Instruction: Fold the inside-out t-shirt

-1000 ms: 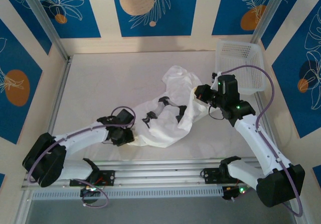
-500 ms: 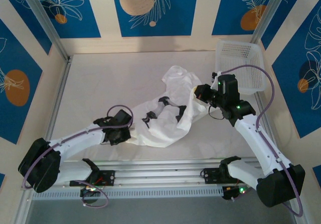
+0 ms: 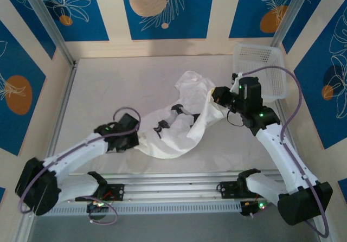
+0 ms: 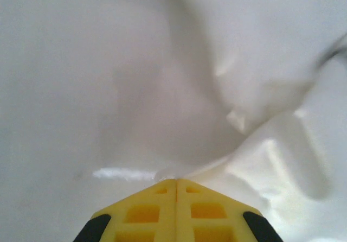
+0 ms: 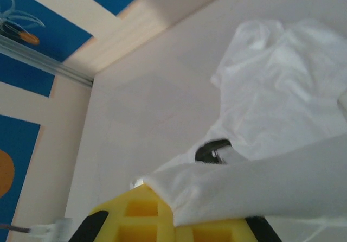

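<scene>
Jaws on both arms are pressed together, each pinching the shirt. One table lies bare behind and left of the shirt, leaving open room there. The one shirt is crumpled and stretched between two grippers. The left gripper holds the shirt's near-left edge. The right gripper holds its right edge, with fabric draped over the fingertips. One basket stands behind and right of the shirt. Three dark patches on the shirt are hard to make out.

I saw the t-shirt lying mid-surface, jaws of the left gripper at its near-left edge, jaws of the right gripper at its right edge, basket in the far-right corner.
</scene>
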`<move>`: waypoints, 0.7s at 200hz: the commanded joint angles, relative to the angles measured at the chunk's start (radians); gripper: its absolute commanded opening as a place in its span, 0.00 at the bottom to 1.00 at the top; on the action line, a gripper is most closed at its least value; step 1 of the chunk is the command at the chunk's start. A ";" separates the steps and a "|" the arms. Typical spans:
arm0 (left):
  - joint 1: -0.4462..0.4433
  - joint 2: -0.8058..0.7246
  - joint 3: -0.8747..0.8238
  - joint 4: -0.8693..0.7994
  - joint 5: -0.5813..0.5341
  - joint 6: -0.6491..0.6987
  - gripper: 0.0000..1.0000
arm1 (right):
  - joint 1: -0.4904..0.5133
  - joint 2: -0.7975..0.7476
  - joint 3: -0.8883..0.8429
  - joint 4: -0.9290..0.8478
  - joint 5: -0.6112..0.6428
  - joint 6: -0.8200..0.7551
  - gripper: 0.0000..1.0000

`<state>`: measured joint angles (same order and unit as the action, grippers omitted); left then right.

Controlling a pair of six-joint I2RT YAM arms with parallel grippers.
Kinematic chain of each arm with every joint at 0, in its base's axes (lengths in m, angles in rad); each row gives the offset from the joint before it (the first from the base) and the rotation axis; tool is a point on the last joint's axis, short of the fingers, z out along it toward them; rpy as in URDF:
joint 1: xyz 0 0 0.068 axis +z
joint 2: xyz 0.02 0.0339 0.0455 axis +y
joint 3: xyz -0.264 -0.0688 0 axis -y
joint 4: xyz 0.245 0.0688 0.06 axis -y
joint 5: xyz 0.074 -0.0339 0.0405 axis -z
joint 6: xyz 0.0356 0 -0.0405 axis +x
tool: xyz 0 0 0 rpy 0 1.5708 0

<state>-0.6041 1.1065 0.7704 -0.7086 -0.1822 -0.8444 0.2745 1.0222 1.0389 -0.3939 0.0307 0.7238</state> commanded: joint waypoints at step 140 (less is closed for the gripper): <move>0.107 -0.083 0.894 0.035 -0.390 0.516 0.00 | -0.051 -0.183 0.390 0.075 0.350 -0.261 0.00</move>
<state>-0.5056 0.9455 1.6501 -0.6697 -0.5133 -0.3840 0.2295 0.7845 1.3960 -0.3141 0.3275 0.5041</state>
